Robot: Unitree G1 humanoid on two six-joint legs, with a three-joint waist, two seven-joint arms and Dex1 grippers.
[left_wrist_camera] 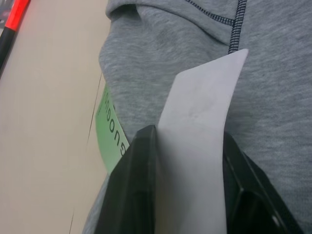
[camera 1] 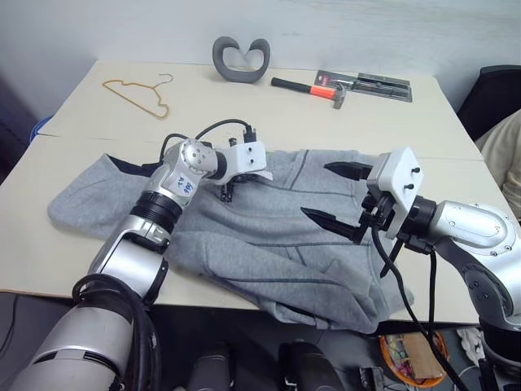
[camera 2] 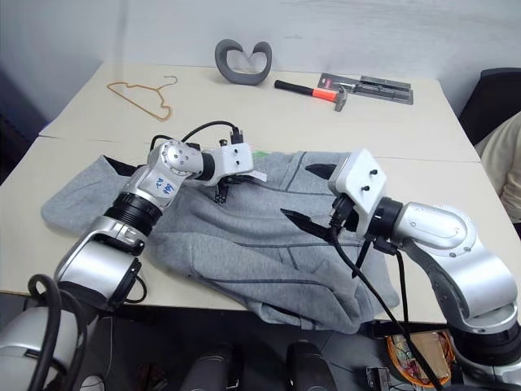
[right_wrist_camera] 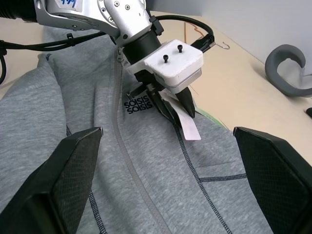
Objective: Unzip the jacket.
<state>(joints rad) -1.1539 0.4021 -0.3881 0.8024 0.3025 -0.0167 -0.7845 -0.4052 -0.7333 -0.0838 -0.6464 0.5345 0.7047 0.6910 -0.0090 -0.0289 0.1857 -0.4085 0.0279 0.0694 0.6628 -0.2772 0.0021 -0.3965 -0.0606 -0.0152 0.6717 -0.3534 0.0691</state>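
Pinching the white paper tag [left_wrist_camera: 195,146] rather than the zipper pull, your left gripper [right_wrist_camera: 170,105] had closed on the wrong thing near the chest logo [right_wrist_camera: 132,106] of the jacket [camera 1: 269,236], which lay spread flat across the near half of the table [camera 1: 73,122]. Judging from that, you needed to let go of the tag, find the small pull at the top of the zip line [right_wrist_camera: 127,161] just beside it, and clamp squarely on it before drawing along the seam. Your right gripper [camera 1: 342,195] hung above the jacket's right side, jaws wide and empty; it could have pinned the fabric. On the table's far side lay 1 wire hanger [camera 1: 138,96], 1 grey curved object [camera 1: 241,61] and 1 hammer [camera 1: 313,90].
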